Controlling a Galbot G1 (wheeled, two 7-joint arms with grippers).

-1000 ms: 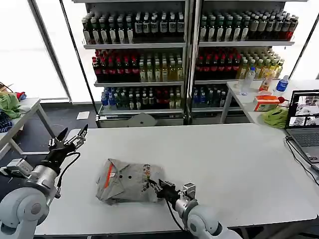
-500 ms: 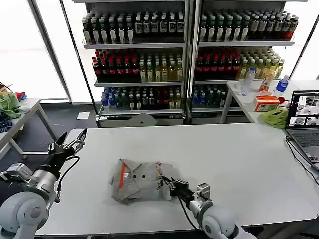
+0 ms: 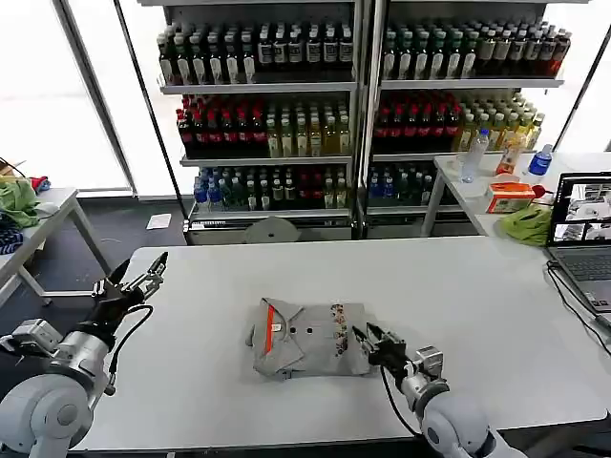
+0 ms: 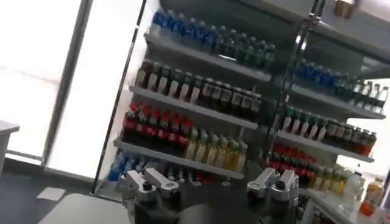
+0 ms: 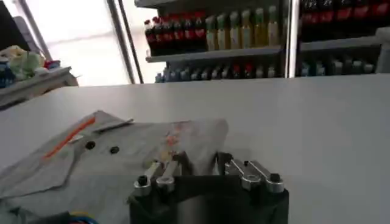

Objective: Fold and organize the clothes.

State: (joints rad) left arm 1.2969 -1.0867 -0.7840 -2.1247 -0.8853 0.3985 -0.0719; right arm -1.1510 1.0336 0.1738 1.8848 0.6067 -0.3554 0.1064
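One of the clothes, a folded light grey shirt [image 3: 305, 341] with an orange collar lining, dark buttons and a small multicoloured print, lies flat on the white table [image 3: 477, 305]. My right gripper [image 3: 372, 343] sits low at the shirt's right edge, open. In the right wrist view the shirt [image 5: 116, 159] spreads ahead of the right gripper [image 5: 195, 163], and its near edge lies between the spread fingers [image 5: 163, 170]. My left gripper [image 3: 134, 280] hovers open over the table's left end, far from the shirt, and in its own view the left gripper [image 4: 210, 181] holds nothing.
An open laptop [image 3: 584, 234] stands at the table's right edge. Behind it a side table holds a lime-green cloth [image 3: 528, 226], an orange box [image 3: 509, 196] and bottles. Bottle shelves [image 3: 353, 114] fill the back. A small table [image 3: 38, 224] with green fabric stands at the left.
The shirt slid to the right across the table along with my right gripper, and lies flatter. The right gripper's fingers now stand apart. The left gripper dropped slightly.
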